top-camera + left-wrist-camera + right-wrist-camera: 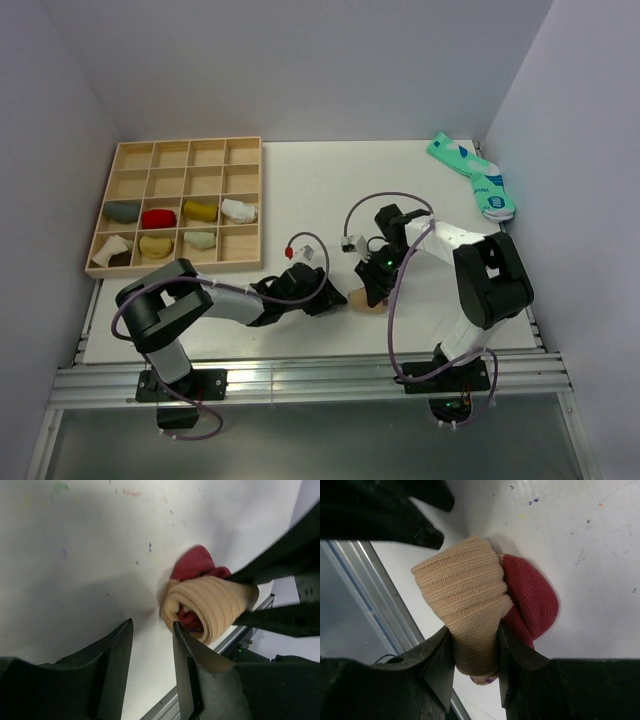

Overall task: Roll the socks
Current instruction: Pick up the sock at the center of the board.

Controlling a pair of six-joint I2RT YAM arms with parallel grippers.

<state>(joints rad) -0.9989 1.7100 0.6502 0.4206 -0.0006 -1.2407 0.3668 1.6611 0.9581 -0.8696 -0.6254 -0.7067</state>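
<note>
Surface: white table [300,180] boxed by pale walls, with a metal rail [300,375] along the near edge.
Bystanders: wooden tray [180,143] at far left with rolled socks in some compartments; teal socks [470,175] at far right, well apart from the work.
Task thing: tan sock roll [366,298], close to the near edge and between the 2 arms, its maroon toe [530,600] bulging out on 1 side.
Right claw [475,630]: clamped on the tan sock roll, 1 finger on each side of the ribbed fabric.
Left claw [152,625]: fingers apart, nothing between them.
Key relation: I see the roll just ahead of the left claw and off toward its right finger, not in line with the gap, so it is not touching.
Long axis: I judge it runs roughly toward the left claw, because that wrist camera looks into the spiral end.
Nearer arm: the right one already has it; the left is just beside.
Left wrist view adds: the wound layers with maroon at the core, and the right claw's dark fingers coming in from the far side.
Right wrist view adds: the grip itself and the ribbed outer wrap, which the top view partly hides under the right claw.
Unclear: I cannot tell whether a 2nd sock is wound inside.
</note>
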